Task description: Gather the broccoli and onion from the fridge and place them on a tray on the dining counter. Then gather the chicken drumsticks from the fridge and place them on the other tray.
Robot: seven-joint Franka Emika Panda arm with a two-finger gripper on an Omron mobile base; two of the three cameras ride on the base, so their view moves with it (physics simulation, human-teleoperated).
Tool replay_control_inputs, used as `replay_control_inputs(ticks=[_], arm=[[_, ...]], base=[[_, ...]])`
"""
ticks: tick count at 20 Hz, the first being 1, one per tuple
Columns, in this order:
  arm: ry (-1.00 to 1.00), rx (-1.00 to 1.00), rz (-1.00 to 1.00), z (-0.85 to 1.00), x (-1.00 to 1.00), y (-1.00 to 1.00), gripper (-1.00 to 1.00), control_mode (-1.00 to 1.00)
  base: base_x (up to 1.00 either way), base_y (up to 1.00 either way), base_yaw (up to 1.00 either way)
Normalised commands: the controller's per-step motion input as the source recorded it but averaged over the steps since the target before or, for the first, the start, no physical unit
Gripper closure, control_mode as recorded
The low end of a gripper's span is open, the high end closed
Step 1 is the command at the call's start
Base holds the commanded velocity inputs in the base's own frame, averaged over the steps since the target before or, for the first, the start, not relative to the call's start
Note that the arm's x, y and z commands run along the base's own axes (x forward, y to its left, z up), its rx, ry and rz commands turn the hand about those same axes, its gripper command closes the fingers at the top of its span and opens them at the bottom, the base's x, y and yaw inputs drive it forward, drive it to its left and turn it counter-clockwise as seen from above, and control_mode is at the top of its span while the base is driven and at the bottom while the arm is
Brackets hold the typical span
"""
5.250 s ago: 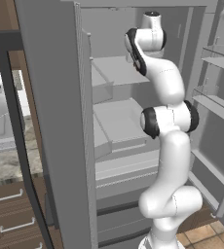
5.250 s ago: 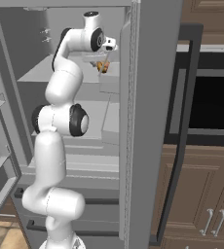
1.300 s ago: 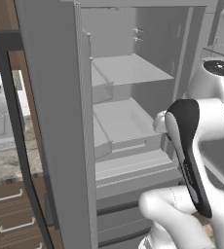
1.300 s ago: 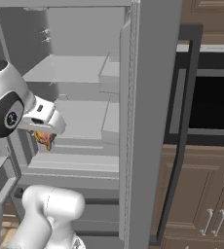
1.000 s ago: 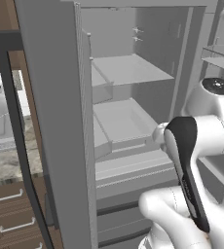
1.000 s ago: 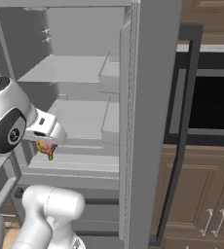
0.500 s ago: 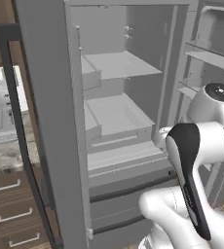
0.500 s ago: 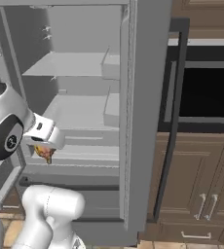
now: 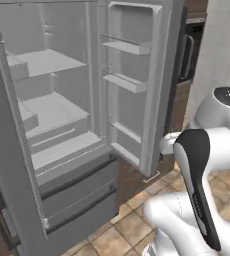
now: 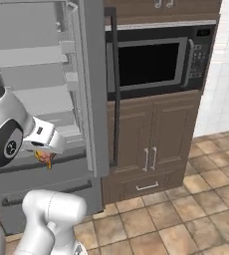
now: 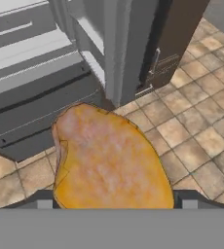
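Drumstick (bone end hidden) in gripper

one drumstick, one fridge, one microwave.

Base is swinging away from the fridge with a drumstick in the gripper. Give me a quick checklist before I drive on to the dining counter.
1. Drumstick held: ok. The chicken drumstick sits between the fingers of the gripper.
2. Grip secure: cannot tell. The drumstick covers the fingertips, so the contact is hidden.
3. Arm clear of the fridge: ok. The arm is folded low, outside the shelves.
4. Fridge doors: not ok if they must be closed. The right door stands open.
5. Floor ahead: ok. Bare tiled floor in front of the wooden cabinets.
6. Dining counter and tray located: cannot tell from these views.
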Motion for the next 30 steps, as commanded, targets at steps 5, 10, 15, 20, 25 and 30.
replay_control_inputs(ticks=[5,10,15,20,25,30], arm=[[0.0,0.0,0.0,0.0,0.0,0.0,1.0,1.0],[0.0,0.0,0.0,0.0,0.0,0.0,1.0,1.0],[0.0,0.0,0.0,0.0,0.0,0.0,1.0,1.0],[0.0,0.0,0.0,0.0,0.0,0.0,1.0,1.0],[0.0,0.0,0.0,0.0,0.0,0.0,1.0,1.0],[0.0,0.0,0.0,0.0,0.0,0.0,1.0,1.0]], base=[[-0.03,-0.55,-0.79],[0.0,-0.94,-0.74],[0.07,-0.85,-0.76],[0.56,-0.62,-0.65],[1.0,-0.05,-0.36],[1.0,0.0,-0.29]])
